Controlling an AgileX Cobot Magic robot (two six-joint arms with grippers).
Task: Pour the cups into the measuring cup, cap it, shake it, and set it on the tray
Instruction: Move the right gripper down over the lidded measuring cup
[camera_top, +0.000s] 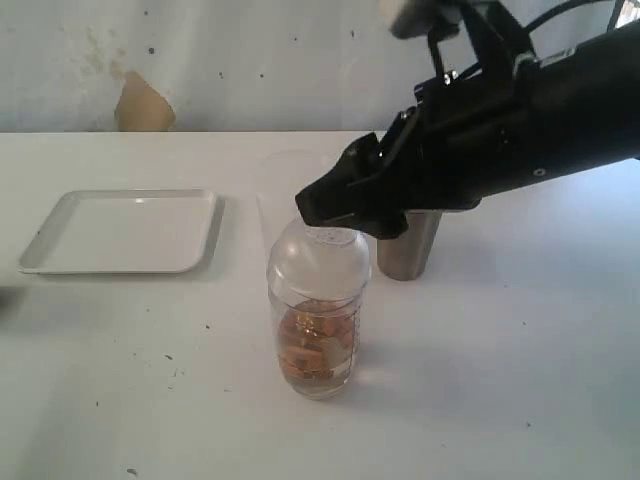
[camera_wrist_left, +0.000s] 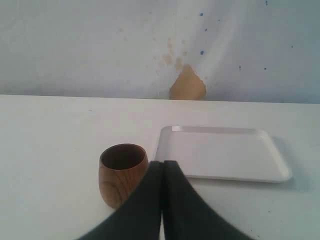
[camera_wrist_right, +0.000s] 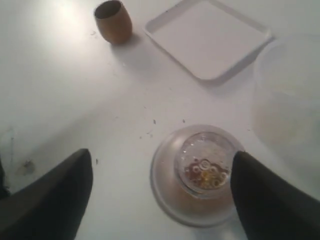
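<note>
White bench (camera_top: 520, 390) in the exterior view, under a scuffed pale wall. About midway along, toward the front edge: measuring cup (camera_top: 315, 340), upright, with brownish contents in its lower part, capped by a clear domed lid (camera_top: 318, 258). Directly over that lid: right gripper (camera_top: 340, 215), black, reaching in from the right edge with tips angled down. Behind and right of the measuring cup, partly hidden by the arm: steel tumbler (camera_top: 408, 252), upright. Toward the left edge, well apart from both: tray (camera_top: 120, 232), lying flat.

Left wrist view: left gripper (camera_wrist_left: 162, 200) with both fingers pressed together, nothing between them. Just beyond the fingers, wooden cup (camera_wrist_left: 122, 172), upright, near one short side of the tray but not touching.

Right wrist view, looking straight down on the lid: right gripper spread wide, one finger on either side, gripping nothing. One finger well clear of the lid, the other just beside its rim; contact there impossible to tell. Close by, blurred: frosted cup (camera_wrist_right: 290, 95). Farther off, wooden cup and tray.
</note>
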